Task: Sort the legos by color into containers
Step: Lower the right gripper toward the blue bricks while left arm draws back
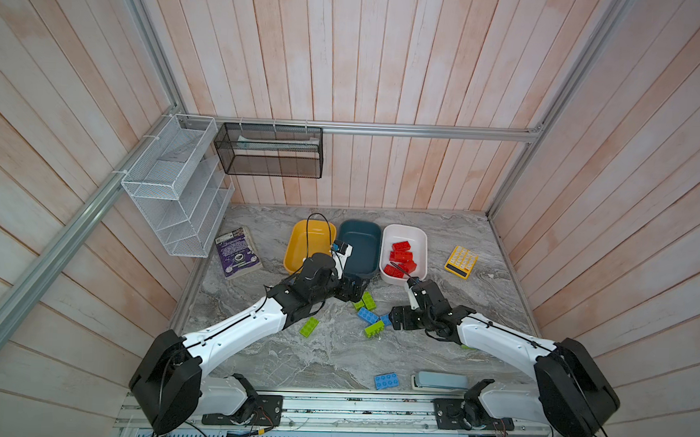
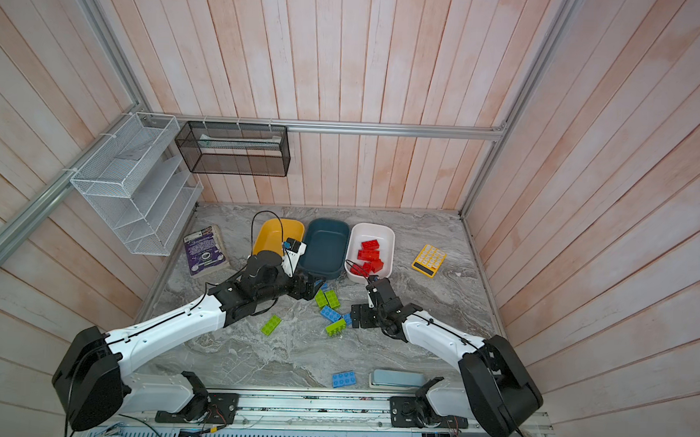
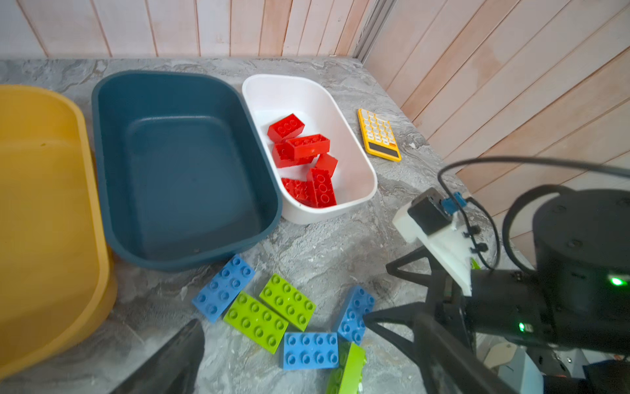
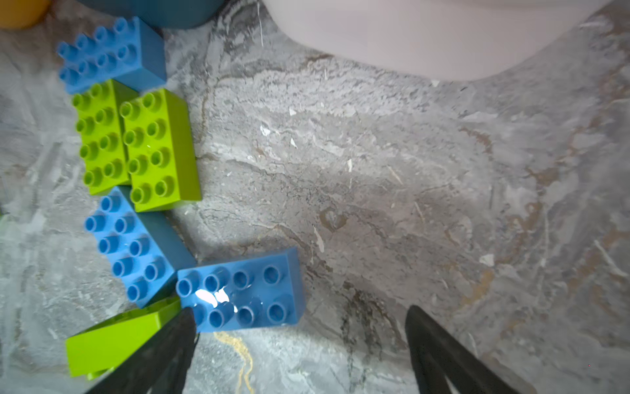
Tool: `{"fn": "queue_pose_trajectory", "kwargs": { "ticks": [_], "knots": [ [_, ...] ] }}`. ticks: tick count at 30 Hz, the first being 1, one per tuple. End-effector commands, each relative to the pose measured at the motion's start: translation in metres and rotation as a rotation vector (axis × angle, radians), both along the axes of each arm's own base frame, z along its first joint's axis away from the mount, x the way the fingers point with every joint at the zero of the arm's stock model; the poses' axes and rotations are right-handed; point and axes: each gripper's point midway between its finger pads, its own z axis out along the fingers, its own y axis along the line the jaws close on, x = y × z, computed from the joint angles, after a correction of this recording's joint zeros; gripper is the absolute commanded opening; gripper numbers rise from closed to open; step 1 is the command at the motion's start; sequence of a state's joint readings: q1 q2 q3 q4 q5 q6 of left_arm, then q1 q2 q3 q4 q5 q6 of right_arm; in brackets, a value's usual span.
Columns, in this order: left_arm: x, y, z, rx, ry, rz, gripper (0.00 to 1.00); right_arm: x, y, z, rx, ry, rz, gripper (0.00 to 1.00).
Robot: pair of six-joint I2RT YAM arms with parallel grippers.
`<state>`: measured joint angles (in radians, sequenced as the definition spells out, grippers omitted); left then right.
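Observation:
Yellow [image 1: 298, 249], dark teal [image 1: 360, 232] and white [image 1: 420, 247] containers stand in a row at the back. Several red legos [image 1: 401, 256] lie in the white one; the other two show nothing inside. Blue and lime green legos [image 1: 367, 315] lie clustered in front of the teal container. My left gripper [image 1: 357, 291] hangs open over the cluster's far end [image 3: 308, 324]. My right gripper [image 1: 392, 318] is open and low at the cluster's right edge, with one finger beside a blue lego [image 4: 245, 293]. A lone green lego [image 1: 309, 326] and a blue one [image 1: 386, 380] lie apart.
A yellow calculator [image 1: 461, 261] lies right of the white container and a purple book [image 1: 237, 253] left of the yellow one. A pale blue stapler [image 1: 440, 381] sits at the front edge. White [image 1: 175, 187] and black [image 1: 270, 151] wire racks hang on the walls.

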<state>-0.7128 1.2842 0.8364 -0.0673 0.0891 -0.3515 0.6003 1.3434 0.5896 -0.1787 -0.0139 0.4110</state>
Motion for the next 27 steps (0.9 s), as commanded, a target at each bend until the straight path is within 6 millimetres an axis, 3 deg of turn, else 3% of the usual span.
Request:
{"fn": "queue_pose_trajectory", "kwargs": {
  "ticks": [1, 5, 8, 16, 23, 27],
  "knots": [
    [-0.007, 0.016, 0.004, -0.02, -0.019, 0.058, 0.96, 0.013, 0.002, 0.0, -0.05, -0.041, 0.001, 0.95],
    [-0.013, 0.028, -0.002, 0.007, -0.02, 0.081, 0.96, 0.016, -0.004, -0.008, -0.104, -0.037, -0.017, 0.92],
    [-0.014, 0.029, -0.004, 0.003, -0.015, 0.083, 0.96, 0.018, -0.011, -0.011, -0.139, -0.04, -0.036, 0.84],
    [-0.009, 0.023, -0.006, 0.014, -0.016, 0.072, 0.96, 0.02, -0.017, 0.007, -0.139, -0.088, -0.065, 0.76],
    [-0.008, 0.02, -0.006, 0.01, -0.012, 0.066, 0.95, 0.021, -0.007, 0.028, -0.079, -0.116, -0.052, 0.92],
    [-0.009, 0.022, -0.006, 0.009, -0.014, 0.072, 0.95, 0.019, -0.003, 0.028, -0.056, -0.118, -0.055, 1.0]
  ]
}}
